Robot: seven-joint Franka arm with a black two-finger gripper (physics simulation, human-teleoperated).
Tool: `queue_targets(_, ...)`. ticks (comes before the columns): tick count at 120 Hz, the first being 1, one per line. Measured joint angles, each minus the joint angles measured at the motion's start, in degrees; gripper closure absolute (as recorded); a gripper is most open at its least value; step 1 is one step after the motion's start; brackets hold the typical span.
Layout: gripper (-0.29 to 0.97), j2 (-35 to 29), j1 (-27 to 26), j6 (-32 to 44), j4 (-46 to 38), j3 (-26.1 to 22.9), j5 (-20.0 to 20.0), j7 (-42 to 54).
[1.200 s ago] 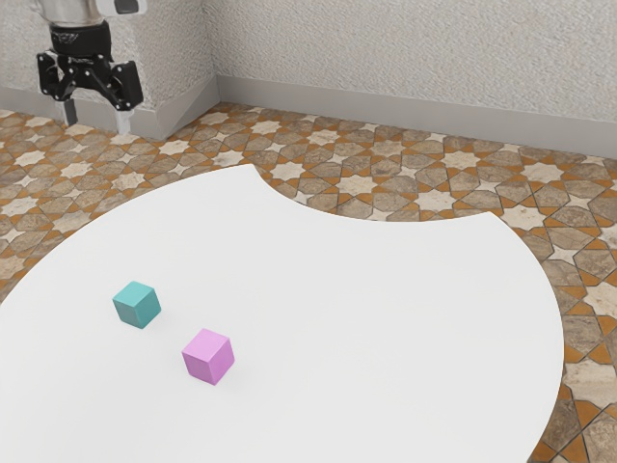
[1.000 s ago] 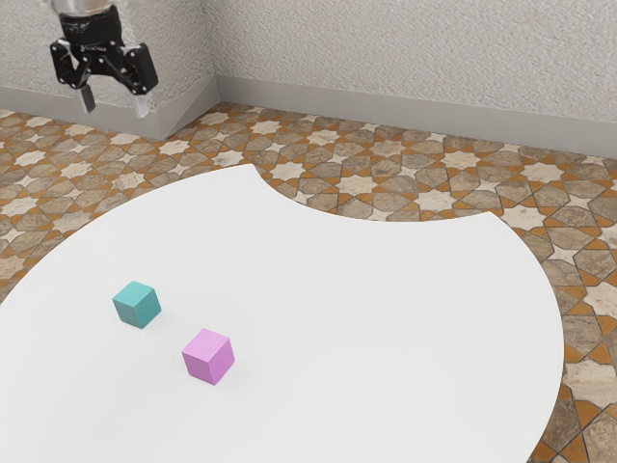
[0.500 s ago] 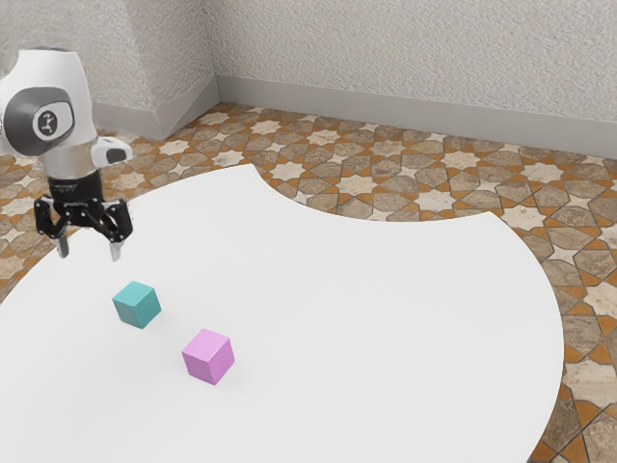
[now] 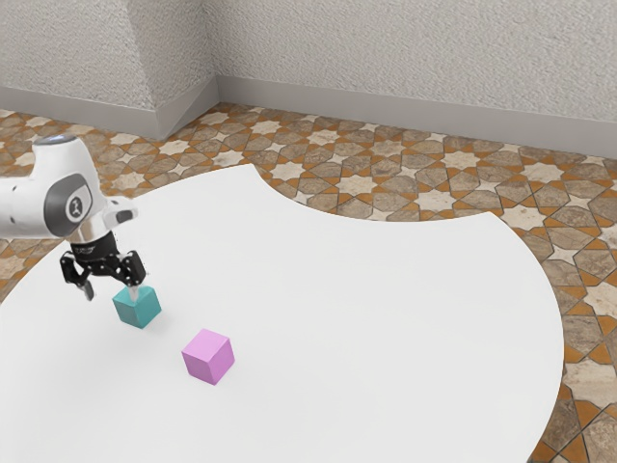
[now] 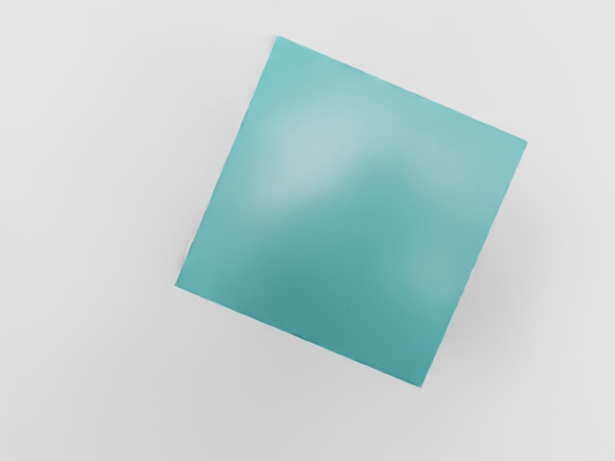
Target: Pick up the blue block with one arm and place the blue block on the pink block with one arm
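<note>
A wide white counter (image 4: 366, 318) stands over a patterned tile floor (image 4: 386, 164). The white arm (image 4: 53, 203) comes in low from the exterior view's left, cut off at that edge. Its black claw (image 4: 110, 287) hangs with fingers spread apart, gripping nothing, just over the blue block (image 4: 138, 307) on the counter; whether a fingertip touches it I cannot tell. The pink block (image 4: 208, 355) sits near it, apart. The wrist view looks straight down on the blue block's top (image 5: 351, 206).
</note>
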Motion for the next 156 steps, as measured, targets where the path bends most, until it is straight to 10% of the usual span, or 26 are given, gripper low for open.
queue_targets(156, 0.02, 11.5, 2.4, 9.9, 4.3, -3.1, -7.9, 29.7)
